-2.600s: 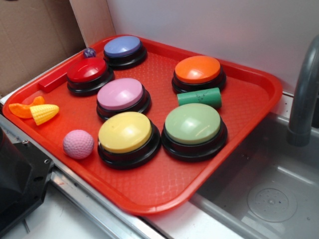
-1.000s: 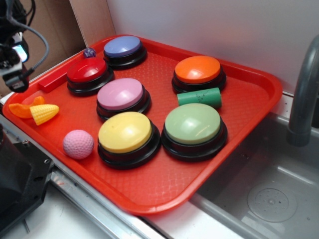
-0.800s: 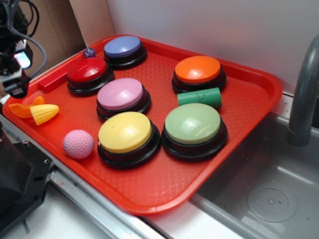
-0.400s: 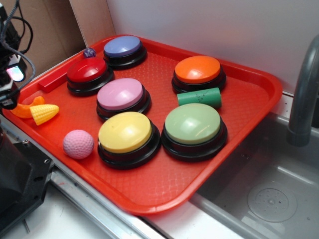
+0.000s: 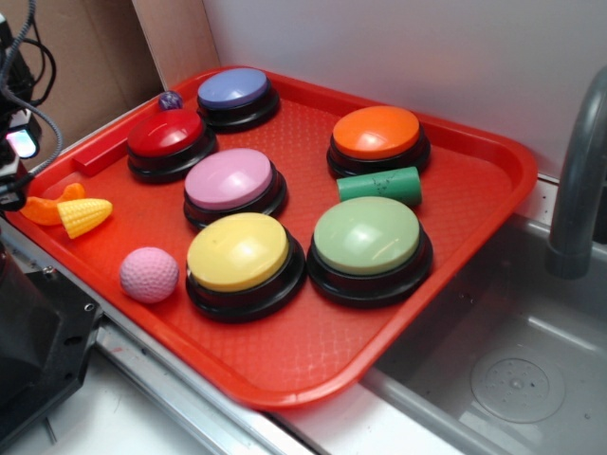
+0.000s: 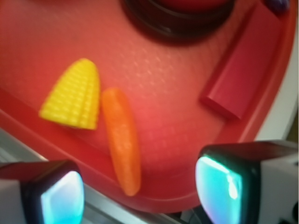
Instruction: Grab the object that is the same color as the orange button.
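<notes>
A: Starting at the far left of the exterior view, the gripper (image 5: 11, 185) is coming down at the tray's left edge. A couple of seconds back there was no arm in the picture at all; now it is sinking lower frame by frame, right over the orange piece (image 5: 43, 209).

B: And from the wrist view the fingers (image 6: 224, 184) are standing well apart, one at each lower corner, with nothing between them yet. The orange piece (image 6: 122, 140) is lying flat on the red tray (image 6: 177, 107), pointing roughly toward the camera and sitting left of centre in that gap.

A: Moving right a touch, the yellow corn (image 6: 74, 100) is touching it along one side. That is looking like the snag, I reckon: a closing finger could catch the corn too.

B: Further right in the wrist view, the red block (image 6: 243, 79) is lying well clear.

A: And across the tray, the orange button (image 5: 377, 133) is giving the colour match, with the green cylinder (image 5: 379, 185) just in front of it. The pink ball (image 5: 149, 274) is sitting near the front rim.

B: So the approach is nearly done; the descent and the close are what remain, I would judge.
</notes>
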Robot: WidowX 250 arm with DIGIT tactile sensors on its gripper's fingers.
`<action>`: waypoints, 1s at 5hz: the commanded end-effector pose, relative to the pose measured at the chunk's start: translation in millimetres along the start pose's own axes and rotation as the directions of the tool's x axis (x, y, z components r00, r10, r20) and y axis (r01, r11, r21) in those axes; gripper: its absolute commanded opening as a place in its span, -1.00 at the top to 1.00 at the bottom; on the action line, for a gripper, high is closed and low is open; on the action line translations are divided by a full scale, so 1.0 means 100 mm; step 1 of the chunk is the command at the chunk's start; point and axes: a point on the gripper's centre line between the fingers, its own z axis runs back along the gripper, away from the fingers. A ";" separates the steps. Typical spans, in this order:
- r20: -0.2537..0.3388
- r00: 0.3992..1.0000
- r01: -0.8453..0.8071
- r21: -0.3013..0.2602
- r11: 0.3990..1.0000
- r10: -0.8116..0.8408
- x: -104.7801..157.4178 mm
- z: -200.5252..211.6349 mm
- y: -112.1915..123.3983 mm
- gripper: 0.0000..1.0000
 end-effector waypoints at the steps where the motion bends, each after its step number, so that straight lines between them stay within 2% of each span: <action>1: -0.013 1.000 -0.009 0.021 1.000 0.009 0.15 -0.16 0.10 -1.00; 2: -0.020 1.000 0.001 0.021 1.000 -0.001 0.18 -0.20 0.07 -1.00; 4: 0.001 1.000 -0.012 0.003 1.000 0.012 0.32 -0.31 0.01 -1.00; 5: -0.019 1.000 -0.024 -0.001 1.000 0.024 0.29 -0.35 0.00 -1.00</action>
